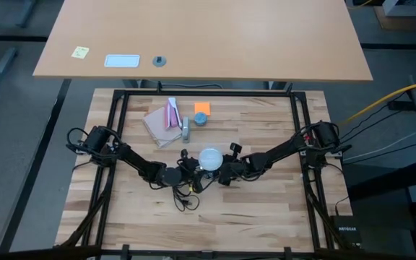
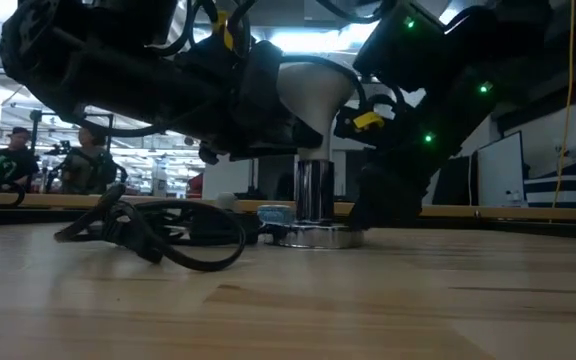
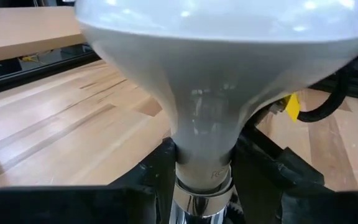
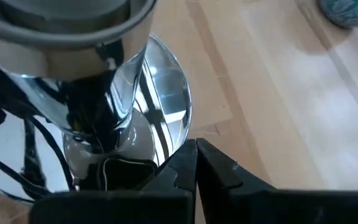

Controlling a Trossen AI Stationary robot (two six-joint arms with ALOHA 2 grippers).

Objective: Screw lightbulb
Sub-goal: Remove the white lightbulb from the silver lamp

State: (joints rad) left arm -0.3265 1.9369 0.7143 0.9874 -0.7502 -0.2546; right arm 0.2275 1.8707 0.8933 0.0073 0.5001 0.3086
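Observation:
The frosted white lightbulb (image 1: 210, 158) stands upright at the table's middle, its pale neck (image 2: 318, 95) over the silver socket stem (image 2: 315, 190). The stem rises from a mirror-bright round base (image 4: 160, 118). My left gripper (image 1: 193, 165) reaches in level from the left and holds the bulb, which fills the left wrist view (image 3: 216, 74). My right gripper (image 1: 224, 171) slants down from the right, shut, at the socket base's rim. The socket's black cord (image 1: 185, 192) lies coiled toward the near side. My left gripper pinches the bulb's narrow neck (image 3: 201, 169), just above the silver base, between its two fingers (image 3: 157, 171). It comes level from the table's left, with the fingers across the neck. The bulb stands upright on the socket. My right gripper presses its shut fingertips (image 4: 185, 171) on the rim of the socket's round base (image 4: 178, 138), slanting down from the right. The base lies flat on the table.
Farther back lie a tan booklet with a pink piece (image 1: 163, 119), a grey ring (image 1: 185, 128), a blue-grey round piece (image 1: 201, 119) and an orange note (image 1: 202, 107). Black frame rails (image 1: 114, 137) border the table. The loose cord (image 2: 158, 232) lies left of the socket.

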